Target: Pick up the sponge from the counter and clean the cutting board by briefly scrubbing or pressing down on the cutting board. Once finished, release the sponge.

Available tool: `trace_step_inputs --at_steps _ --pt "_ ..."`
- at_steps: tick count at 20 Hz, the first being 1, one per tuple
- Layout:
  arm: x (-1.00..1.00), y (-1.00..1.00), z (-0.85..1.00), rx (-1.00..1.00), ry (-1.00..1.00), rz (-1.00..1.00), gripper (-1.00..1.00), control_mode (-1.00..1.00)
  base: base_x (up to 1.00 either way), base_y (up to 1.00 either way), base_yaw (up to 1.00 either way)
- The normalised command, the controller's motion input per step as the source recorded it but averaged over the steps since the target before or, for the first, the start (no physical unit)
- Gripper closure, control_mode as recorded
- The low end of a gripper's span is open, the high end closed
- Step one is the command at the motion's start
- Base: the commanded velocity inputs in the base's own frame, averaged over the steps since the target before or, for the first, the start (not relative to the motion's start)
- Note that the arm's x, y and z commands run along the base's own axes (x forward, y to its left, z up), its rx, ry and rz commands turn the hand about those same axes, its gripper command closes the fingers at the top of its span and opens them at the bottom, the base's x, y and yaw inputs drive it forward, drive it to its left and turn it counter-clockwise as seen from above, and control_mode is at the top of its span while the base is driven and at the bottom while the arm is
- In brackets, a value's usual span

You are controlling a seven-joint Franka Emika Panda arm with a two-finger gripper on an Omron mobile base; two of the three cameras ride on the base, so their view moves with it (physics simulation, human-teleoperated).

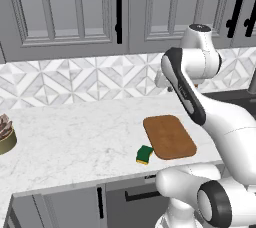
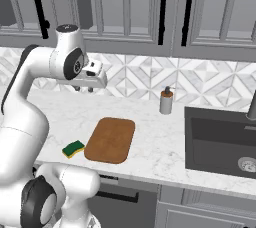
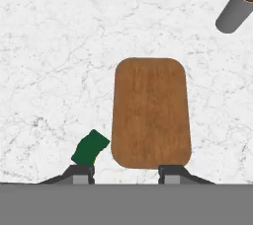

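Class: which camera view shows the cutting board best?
The hand view: it looks straight down on the cutting board, showing its whole outline and grain unobstructed. Both base views show it at a slant on the counter, smaller, with the sponge beside it.

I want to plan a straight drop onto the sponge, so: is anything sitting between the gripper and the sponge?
Nothing visible does. The gripper hangs open above the counter with the cutting board below it. The sponge lies alone beside the cutting board's near corner. The soap dispenser stands off by the backsplash, out of the path.
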Motion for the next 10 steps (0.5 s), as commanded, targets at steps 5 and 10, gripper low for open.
trace_step_inputs --at_steps 5,10 --pt "-0.14 0.03 -0.32 0.00 0.01 -0.09 -1.00 -1.00 0.00 0.00 0.00" --pt "-0.13 0.36 -0.83 0.03 0.09 -0.25 -1.00 -1.00 0.00 0.00 0.00"
